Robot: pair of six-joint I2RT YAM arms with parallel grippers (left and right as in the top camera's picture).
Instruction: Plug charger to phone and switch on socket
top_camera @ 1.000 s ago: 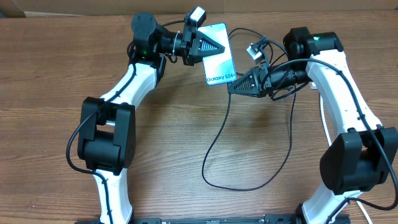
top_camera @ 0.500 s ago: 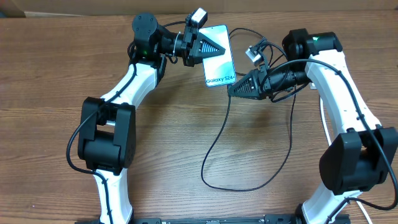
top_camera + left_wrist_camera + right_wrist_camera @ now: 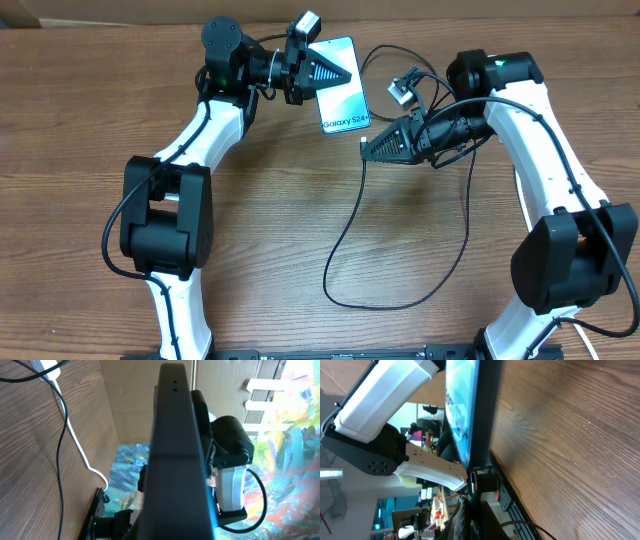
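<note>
One phone (image 3: pixel 338 95) in left pincer (image 3: pixel 350 75); charger (image 3: pixel 361 185) in right pincer (image 3: pixel 366 148).

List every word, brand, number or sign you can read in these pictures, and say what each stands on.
"Galaxy S24", then a mark too small to be sure of: on the screen of the phone, overhead view.
Right wrist view: the same print shows edge-on, too skewed to read.
Left wrist view: no readable text.

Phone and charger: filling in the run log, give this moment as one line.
left fingers: shut on phone | right fingers: shut on charger plug | plug just below phone's bottom edge, not in it
</note>
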